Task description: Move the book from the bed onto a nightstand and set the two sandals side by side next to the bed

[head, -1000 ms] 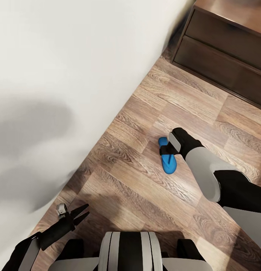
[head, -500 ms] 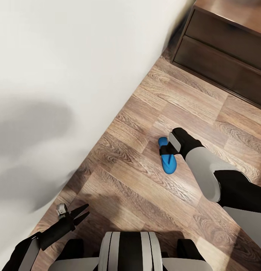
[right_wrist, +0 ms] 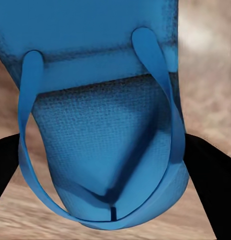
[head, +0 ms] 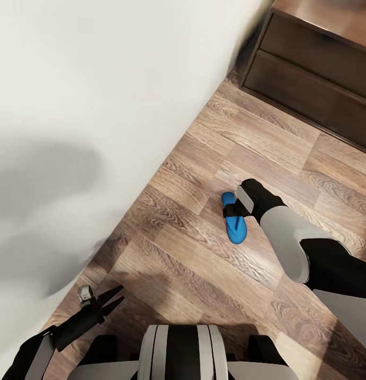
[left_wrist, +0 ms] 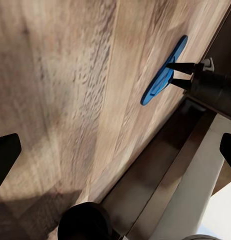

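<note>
I am holding one blue sandal [head: 236,228] in my right gripper, up off the wooden floor [head: 193,253]; in the right wrist view the sandal [right_wrist: 103,145] is sitting between my two fingers, one dark fingertip [right_wrist: 208,180] on each flank, and I am judging the grasp as already made. My left gripper [head: 113,299] is hanging spread and carrying nothing, well apart from the sandal and on the wall's side of it; from the left wrist view I am seeing the sandal [left_wrist: 163,75] with my other arm's fingers at it.

As for progress, I am judging this an early stage of the sandal work: one sandal is at hand, and the pairing beside the bed and the book's move are both left to do, so far as these pictures are telling.

For room, the white wall [head: 98,105] is running near the sandal on one flank; the dark drawer cabinet [head: 315,84] is standing beyond the sandal; bare floor is lying open between the sandal and my base, so drawing back toward me is looking safest.
</note>
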Motion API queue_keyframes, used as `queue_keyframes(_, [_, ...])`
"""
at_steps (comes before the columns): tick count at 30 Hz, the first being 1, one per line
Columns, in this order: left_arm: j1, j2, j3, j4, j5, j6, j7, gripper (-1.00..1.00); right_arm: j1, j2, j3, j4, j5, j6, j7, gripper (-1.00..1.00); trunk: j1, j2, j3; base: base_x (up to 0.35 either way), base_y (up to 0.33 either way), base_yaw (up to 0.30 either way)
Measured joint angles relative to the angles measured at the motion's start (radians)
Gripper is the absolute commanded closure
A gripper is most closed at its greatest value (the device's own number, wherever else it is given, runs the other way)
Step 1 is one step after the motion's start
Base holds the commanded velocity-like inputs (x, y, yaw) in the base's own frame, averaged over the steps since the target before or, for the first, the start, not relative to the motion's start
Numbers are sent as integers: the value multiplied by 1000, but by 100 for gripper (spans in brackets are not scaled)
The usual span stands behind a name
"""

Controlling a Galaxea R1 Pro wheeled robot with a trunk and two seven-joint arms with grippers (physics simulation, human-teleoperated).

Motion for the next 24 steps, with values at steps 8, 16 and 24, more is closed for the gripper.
queue_keyframes(8, [0,0,1,1,-1,0,0,-100,-1,0,0,0,-1,1,0,100,0,0,0,0,0,0])
queue_keyframes(16, [0,1,1,1,0,0,0,-100,-3,0,-1,0,-3,1,1,100,-3,2,27,0,0,0])
queue_keyframes(24, [0,1,4,1,0,0,0,-100,-5,1,-1,0,-3,1,1,100,-7,3,58,0,0,0])
